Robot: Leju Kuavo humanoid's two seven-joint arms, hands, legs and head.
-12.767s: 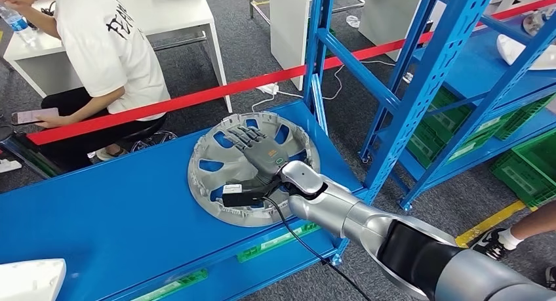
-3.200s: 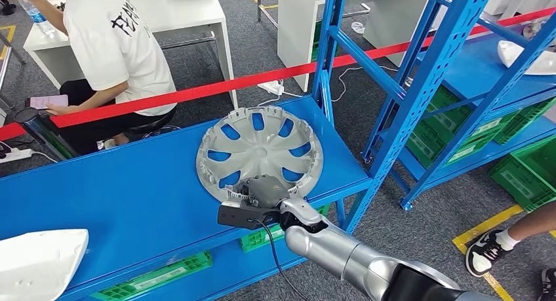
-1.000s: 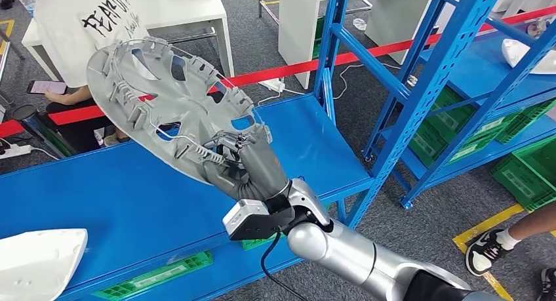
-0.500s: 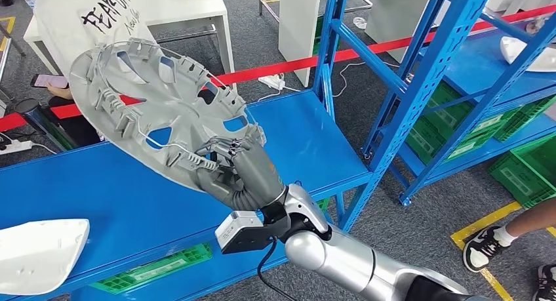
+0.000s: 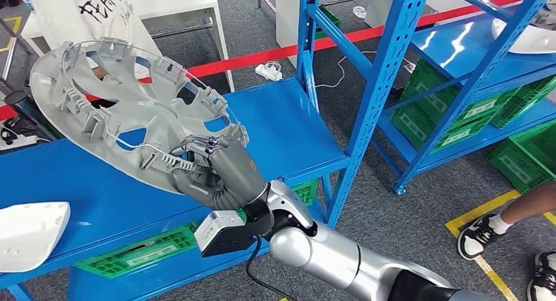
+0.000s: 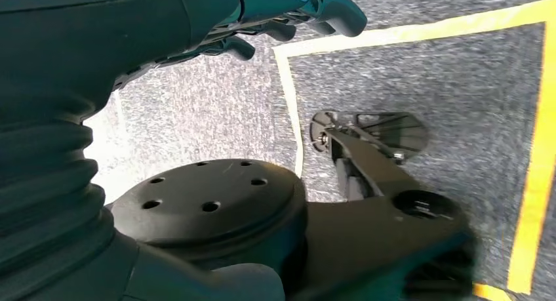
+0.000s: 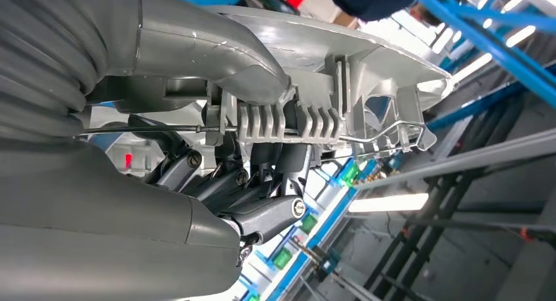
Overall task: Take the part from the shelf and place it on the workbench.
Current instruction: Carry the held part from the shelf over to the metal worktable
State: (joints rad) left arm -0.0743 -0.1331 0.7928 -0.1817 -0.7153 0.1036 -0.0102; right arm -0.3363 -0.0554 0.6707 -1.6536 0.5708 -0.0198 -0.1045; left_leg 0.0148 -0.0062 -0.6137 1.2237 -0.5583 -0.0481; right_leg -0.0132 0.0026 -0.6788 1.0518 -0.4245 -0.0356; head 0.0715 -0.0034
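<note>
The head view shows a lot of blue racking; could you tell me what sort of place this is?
Probably a factory or warehouse test area: blue steel shelving, green crates, yellow floor lines, and a grey wheel cover held in the right hand.

A white molded part (image 5: 29,232) lies on the blue shelf (image 5: 282,127).

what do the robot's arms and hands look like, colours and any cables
The right arm is glossy silver with a black section near the elbow. Its right hand is matte dark grey with a ribbed wrist cover, thick thumb and darker fingers. A white-and-black camera box with a black cable sits at the wrist. The left hand looks dark grey.
</note>
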